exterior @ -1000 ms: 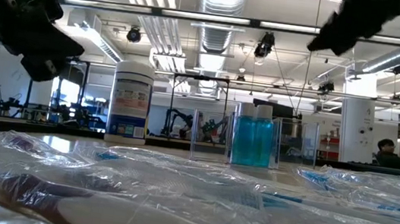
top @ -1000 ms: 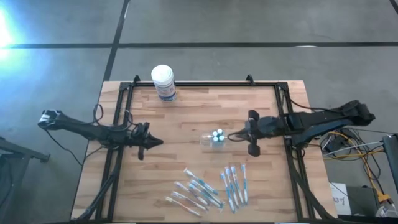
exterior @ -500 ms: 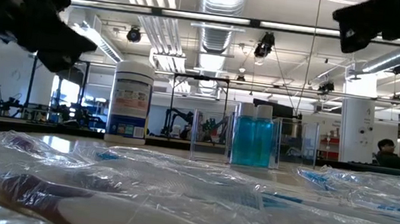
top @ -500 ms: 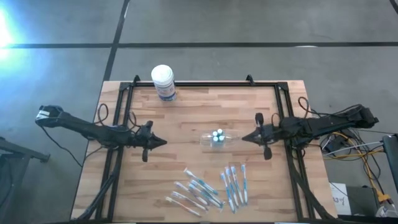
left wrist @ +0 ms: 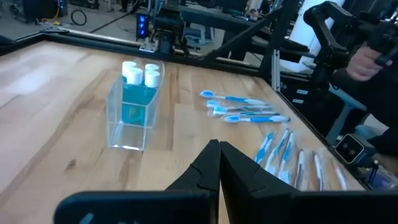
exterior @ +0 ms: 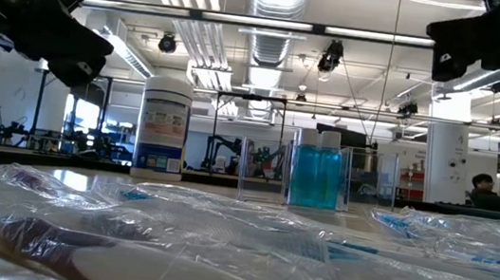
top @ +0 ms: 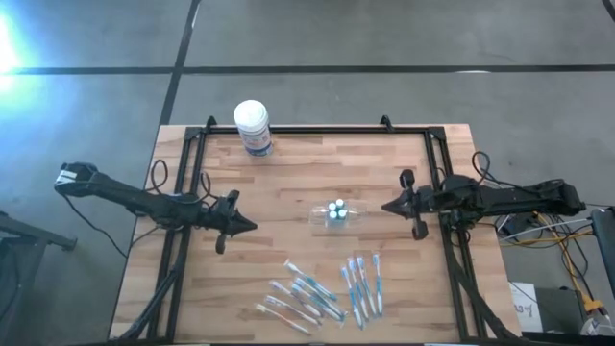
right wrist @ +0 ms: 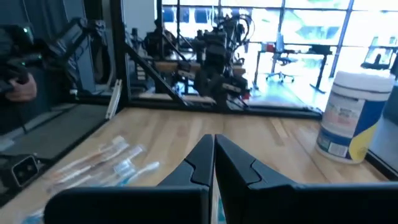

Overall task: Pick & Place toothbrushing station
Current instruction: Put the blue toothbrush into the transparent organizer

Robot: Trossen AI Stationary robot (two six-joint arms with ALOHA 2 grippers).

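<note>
Currently: station [top: 335,212] unheld, between left gripper [top: 248,226] and right gripper [top: 385,206], both closed, empty. Next: open, approach, grasp.

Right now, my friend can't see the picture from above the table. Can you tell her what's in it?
A small clear holder sits mid-table between two robot arms, the left gripper and right gripper both shut and empty. Wrapped toothbrushes lie along the near edge, a white tub at the far edge.

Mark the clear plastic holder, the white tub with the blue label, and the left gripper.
Clear plastic oval holder [top: 335,213], high view, its middle.
White round tub with blue label [top: 252,117], high view, its lid.
Left gripper [top: 252,227], high view, tips of its shut jaws.
</note>
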